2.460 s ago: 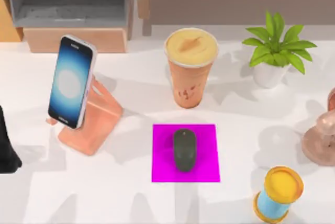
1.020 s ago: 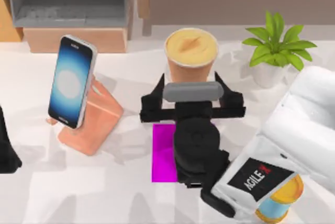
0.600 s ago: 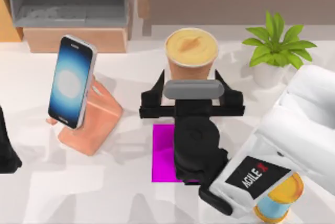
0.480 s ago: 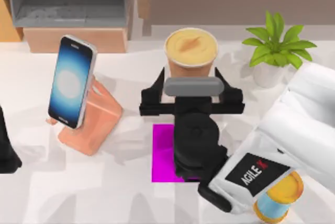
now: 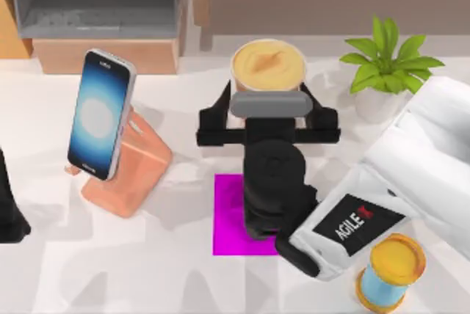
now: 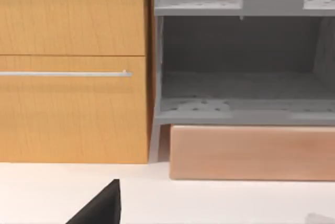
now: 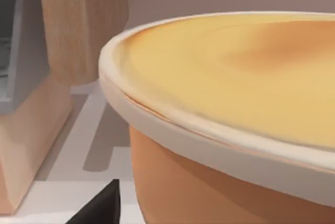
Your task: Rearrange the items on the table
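right gripper (image 5: 267, 101): jaws spread wide either side of orange drink cup (image 5: 268, 64), just short of cup wall, nothing held. cup upright at table (image 5: 44, 270) rear centre, cream top close in right wrist view (image 7: 235, 77). smartphone (image 5: 100, 114): propped on peach stand (image 5: 136, 163), table left. magenta mat (image 5: 228, 218): under right arm; mouse hidden. left arm: parked, left edge. progress: cup grasp pending, not yet closed; lift and placement outstanding.
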You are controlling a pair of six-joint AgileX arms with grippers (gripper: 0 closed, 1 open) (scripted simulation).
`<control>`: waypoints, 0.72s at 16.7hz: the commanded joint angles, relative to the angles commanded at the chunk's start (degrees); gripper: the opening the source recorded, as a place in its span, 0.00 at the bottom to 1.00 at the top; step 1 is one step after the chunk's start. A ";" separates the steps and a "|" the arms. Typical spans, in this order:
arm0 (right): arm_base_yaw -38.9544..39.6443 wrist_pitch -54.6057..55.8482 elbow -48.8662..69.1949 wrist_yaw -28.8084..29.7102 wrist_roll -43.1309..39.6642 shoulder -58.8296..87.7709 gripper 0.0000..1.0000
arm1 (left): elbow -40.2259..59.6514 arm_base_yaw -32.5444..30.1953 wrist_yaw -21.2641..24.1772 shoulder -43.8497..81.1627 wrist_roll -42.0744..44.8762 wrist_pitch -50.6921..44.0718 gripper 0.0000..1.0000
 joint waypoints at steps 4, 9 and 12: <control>-0.09 -0.07 0.13 -0.09 0.00 0.06 1.00 | 0.00 0.00 0.00 0.00 0.00 0.00 1.00; -0.09 -0.07 0.13 -0.09 0.00 0.06 0.62 | 0.00 0.00 0.00 0.00 0.00 0.00 1.00; -0.09 -0.07 0.13 -0.09 0.00 0.06 0.40 | 0.00 0.00 0.00 0.00 0.00 0.00 1.00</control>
